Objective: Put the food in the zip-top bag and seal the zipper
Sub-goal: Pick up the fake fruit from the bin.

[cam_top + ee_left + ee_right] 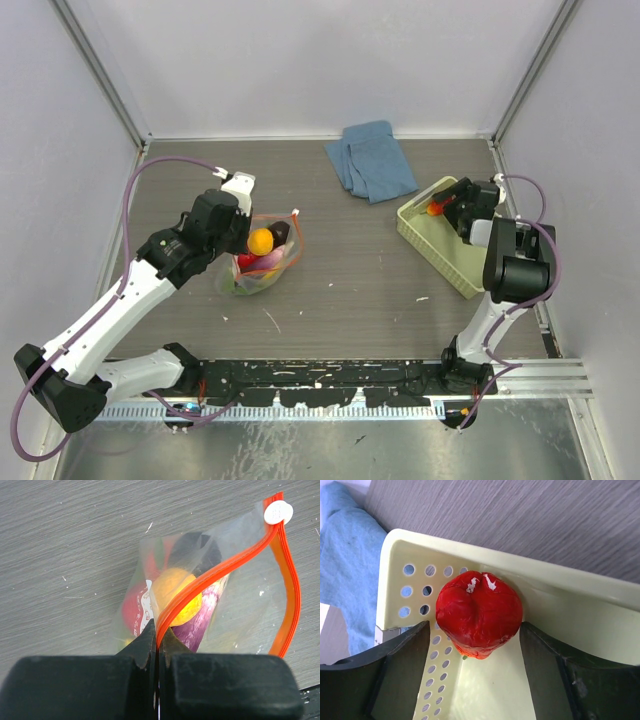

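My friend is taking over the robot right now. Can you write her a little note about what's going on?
Left tool: shut on the zipper of the zip-top bag; the bag's mouth is open.
Right tool: open, straddling a red fruit in the basket.
Done: an orange fruit, a purple piece and other food are in the bag.
Left: bag the red fruit, then slide the zipper shut.

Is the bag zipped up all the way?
No, the two sides of the zipper gape apart below the white slider, so the bag stands open.
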Robot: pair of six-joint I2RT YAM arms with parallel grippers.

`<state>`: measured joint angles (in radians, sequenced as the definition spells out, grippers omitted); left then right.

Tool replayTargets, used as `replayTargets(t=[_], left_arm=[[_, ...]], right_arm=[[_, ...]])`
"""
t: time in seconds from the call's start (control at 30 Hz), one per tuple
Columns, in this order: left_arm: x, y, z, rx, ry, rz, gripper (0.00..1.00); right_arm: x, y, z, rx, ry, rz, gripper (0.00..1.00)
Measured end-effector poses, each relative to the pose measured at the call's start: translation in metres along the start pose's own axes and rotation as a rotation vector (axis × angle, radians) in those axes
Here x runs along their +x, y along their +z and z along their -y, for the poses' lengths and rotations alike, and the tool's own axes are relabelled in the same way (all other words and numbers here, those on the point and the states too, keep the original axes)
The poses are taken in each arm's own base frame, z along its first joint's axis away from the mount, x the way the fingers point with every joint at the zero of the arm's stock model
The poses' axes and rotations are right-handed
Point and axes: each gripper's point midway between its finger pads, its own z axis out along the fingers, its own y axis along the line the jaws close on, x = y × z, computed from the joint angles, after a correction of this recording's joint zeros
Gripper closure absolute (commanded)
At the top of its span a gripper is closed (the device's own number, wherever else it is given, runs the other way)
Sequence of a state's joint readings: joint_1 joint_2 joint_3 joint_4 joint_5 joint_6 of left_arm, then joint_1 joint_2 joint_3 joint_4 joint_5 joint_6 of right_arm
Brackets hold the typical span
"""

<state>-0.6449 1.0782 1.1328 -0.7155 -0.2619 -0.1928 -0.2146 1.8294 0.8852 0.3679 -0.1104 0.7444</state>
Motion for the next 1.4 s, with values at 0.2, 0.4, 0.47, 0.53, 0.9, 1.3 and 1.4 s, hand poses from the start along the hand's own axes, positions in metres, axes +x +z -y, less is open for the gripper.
replayTargets(t=[0.2, 0.4, 0.47, 0.53, 0.9, 1.3, 1.4], left_arm=[[0.0, 0.0, 0.0, 0.0, 0.0, 0.0, 1.0], [0.001, 0.001, 0.0, -0.001, 0.001, -0.004, 1.0], [0.001, 0.001, 0.0, -0.001, 0.001, -0.004, 1.0], [0.001, 0.001, 0.0, -0.001, 0.001, -0.004, 1.0], [0.001, 0.001, 0.0, 0.0, 0.001, -0.004, 1.0], [0.001, 0.001, 0.0, 0.0, 0.001, -0.004, 1.0], [0.001, 0.001, 0.0, 0.0, 0.001, -0.004, 1.0]], right_arm=[[-0.002, 0.008, -0.003, -0.045, 0.029, 0.004, 0.32], [-0.001, 0.01, -0.002, -0.044, 0.026, 0.005, 0.49], [-0.001, 0.01, -0.001, -0.041, 0.022, 0.005, 0.52], [-0.001, 0.01, 0.0, -0.038, 0.019, 0.005, 0.52], [0.003, -0.027, 0.009, 0.029, -0.055, -0.019, 0.57], [-0.024, -0.094, -0.043, -0.104, -0.223, 0.064, 0.58], [-0.019, -0.113, -0.07, -0.187, -0.28, 0.07, 0.58]])
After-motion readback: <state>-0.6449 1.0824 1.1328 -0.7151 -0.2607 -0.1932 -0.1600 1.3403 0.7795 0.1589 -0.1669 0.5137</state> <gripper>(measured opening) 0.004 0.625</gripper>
